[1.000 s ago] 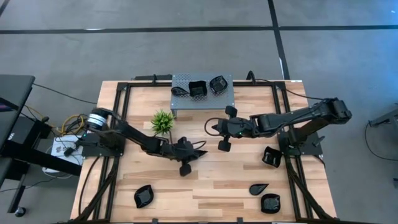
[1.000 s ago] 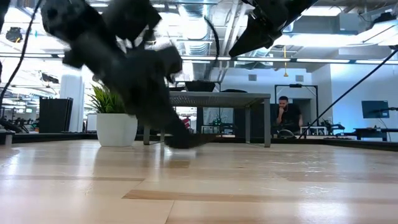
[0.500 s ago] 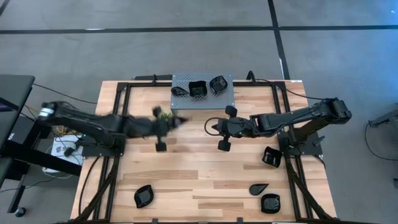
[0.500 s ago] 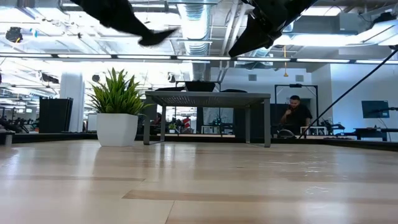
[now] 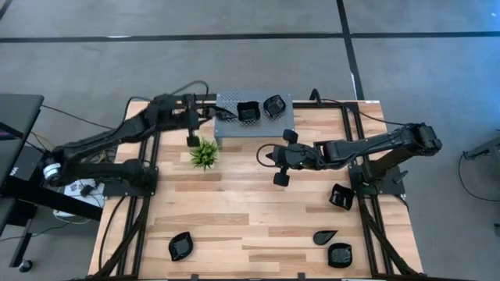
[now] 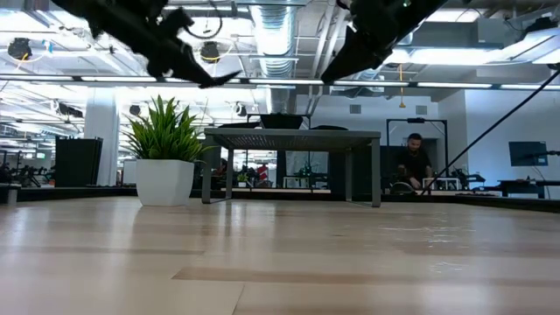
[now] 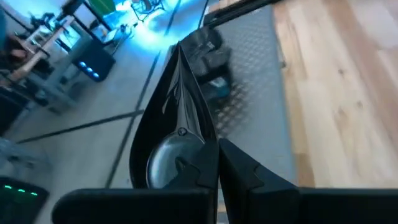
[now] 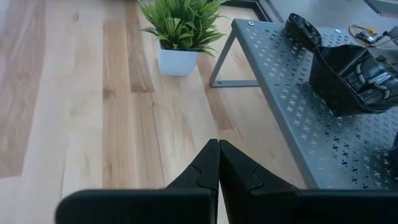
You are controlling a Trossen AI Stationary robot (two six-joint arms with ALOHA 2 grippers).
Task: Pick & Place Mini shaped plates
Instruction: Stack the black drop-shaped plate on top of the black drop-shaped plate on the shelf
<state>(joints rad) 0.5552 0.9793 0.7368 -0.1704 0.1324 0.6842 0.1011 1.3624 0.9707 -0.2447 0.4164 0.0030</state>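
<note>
Left gripper is pinched shut on a leaf-shaped plate. In my left wrist view the plate is held by its side rim between the fingers, long axis running straight out ahead of the hand, pointed tip leading toward the grey perforated stand. Glossy black, thin rim, rounded bowl end sits back against the finger pads.

From above, the left gripper sits just off the stand's left edge, above the small green plant. In the low view the held plate sticks out past the fingertips, tilted slightly tip-up, level with the stand's top or higher.

Ahead of the left hand, on the stand: three black dishes in a row, a leaf-shaped one nearest the hand, a squarish wavy-rimmed one mid, another beyond. Stand deck is grey metal with a cross-punched pattern, on thin legs.

Right gripper hangs over mid-table, fingers pressed together, nothing between them. In its wrist view the closed fingers point at bare light wood planks, with the plant pot and stand ahead.

Behind the right hand, four more black plates lie on the wood: one by the right arm's base, a teardrop one, a squarish one and one at the front left.
</note>
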